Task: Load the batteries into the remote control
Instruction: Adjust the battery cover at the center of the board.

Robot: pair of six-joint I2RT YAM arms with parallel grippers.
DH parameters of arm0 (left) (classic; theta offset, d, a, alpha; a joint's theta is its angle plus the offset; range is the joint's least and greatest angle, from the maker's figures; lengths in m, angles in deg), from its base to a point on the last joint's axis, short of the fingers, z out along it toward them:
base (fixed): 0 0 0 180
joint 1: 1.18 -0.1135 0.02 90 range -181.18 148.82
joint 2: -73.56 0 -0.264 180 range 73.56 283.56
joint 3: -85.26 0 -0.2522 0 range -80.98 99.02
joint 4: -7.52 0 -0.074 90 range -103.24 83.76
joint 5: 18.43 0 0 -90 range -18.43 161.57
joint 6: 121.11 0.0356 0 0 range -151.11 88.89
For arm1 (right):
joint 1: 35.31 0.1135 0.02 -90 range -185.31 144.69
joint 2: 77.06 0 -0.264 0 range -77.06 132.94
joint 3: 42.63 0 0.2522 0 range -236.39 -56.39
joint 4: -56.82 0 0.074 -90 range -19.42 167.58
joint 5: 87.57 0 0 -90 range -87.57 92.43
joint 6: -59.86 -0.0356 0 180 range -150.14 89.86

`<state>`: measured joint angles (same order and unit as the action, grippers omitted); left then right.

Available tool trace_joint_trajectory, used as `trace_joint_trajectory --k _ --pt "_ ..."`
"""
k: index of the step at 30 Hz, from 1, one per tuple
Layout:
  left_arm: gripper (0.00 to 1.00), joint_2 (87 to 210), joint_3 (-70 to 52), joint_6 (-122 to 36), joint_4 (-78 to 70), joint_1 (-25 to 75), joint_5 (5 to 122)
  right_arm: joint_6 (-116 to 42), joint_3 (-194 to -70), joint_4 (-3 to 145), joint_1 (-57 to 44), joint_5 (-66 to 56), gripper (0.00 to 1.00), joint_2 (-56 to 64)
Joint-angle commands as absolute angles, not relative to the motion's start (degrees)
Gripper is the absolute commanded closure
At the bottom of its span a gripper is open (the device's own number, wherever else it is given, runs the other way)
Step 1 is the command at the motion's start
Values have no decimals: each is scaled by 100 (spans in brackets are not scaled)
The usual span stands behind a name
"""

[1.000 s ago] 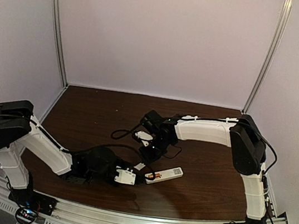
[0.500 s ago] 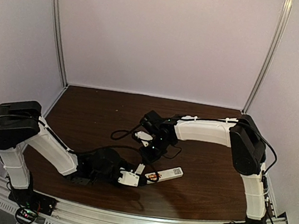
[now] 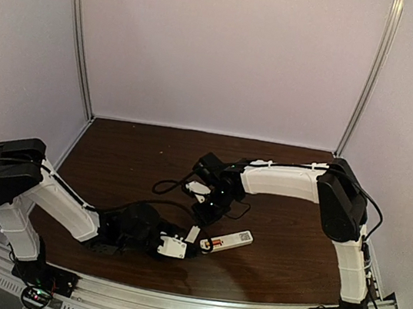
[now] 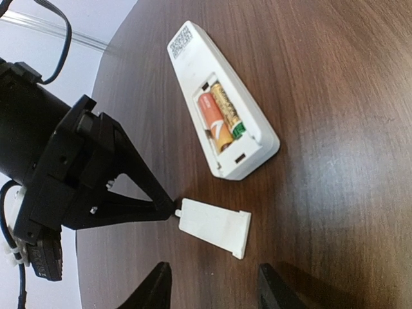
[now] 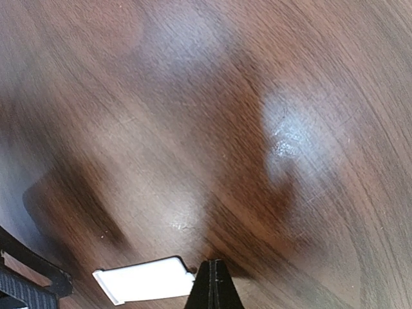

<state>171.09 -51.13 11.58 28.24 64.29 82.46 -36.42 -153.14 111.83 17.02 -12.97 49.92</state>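
The white remote control [image 4: 222, 103] lies face down on the brown table, its back compartment uncovered. Two batteries [image 4: 220, 116], orange and gold, sit side by side inside it. A small loose white cover plate [image 4: 214, 225] lies flat just short of the remote's near end. My left gripper [image 4: 215, 291] is open, its two dark fingertips either side of the plate's near edge with nothing between them. My right gripper [image 5: 212, 283] is shut, its tip on the table touching the plate's [image 5: 145, 280] far end. In the top view the remote [image 3: 228, 241] is at the front centre.
Black cables [image 3: 171, 184] loop across the table behind the right gripper. The right arm's dark wrist [image 4: 71, 167] fills the left side of the left wrist view. The table's front rail [image 3: 184, 303] runs below both arm bases.
The left gripper's jaws have opened wider and drawn back slightly from the remote. The right gripper and the remote have stayed where they were, but the cover plate has shifted and turned slightly.
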Motion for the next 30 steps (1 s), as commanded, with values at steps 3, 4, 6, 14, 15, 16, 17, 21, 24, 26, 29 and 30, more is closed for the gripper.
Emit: trace_joint_trajectory --k 3,4,6,14,15,16,17,21,24,26,29,30 --pt "53 17002 -5249 925 3038 6429 8143 -3584 -15101 11394 1759 -1255 84 5200" --pt "53 17008 -5250 909 3026 6424 8141 -3587 -15103 11357 1721 -1368 83 5164" --pt "53 17019 -5244 885 3002 6428 8126 -3596 -15125 11319 1648 -1531 82 5120" --pt "53 17025 -5241 856 2989 6427 8099 -3523 -15187 11347 1481 -1744 85 5123" --pt "53 17036 -5241 853 2978 6429 8097 -3498 -15184 11325 1479 -1811 84 5110" --pt "53 17049 -5237 853 2964 6427 8097 -3473 -15192 11324 1480 -1859 84 5109" --pt "53 17052 -5233 852 2956 6429 8097 -3438 -15195 11321 1479 -1911 83 5115" --pt "53 17054 -5217 852 2975 6429 8106 -3324 -15202 11300 1516 -2164 79 5124" --pt "53 17066 -5209 854 2993 6430 8119 -3288 -15233 11314 1577 -2028 79 5134" --pt "52 17064 -5210 857 2993 6430 8132 -3278 -15281 11347 1632 -1830 79 5154" --pt "52 17062 -5206 852 2996 6429 8147 -3284 -15368 11385 1695 -1631 81 5218" --pt "52 17061 -5206 845 2993 6430 8148 -3296 -15383 11378 1712 -1614 81 5234"
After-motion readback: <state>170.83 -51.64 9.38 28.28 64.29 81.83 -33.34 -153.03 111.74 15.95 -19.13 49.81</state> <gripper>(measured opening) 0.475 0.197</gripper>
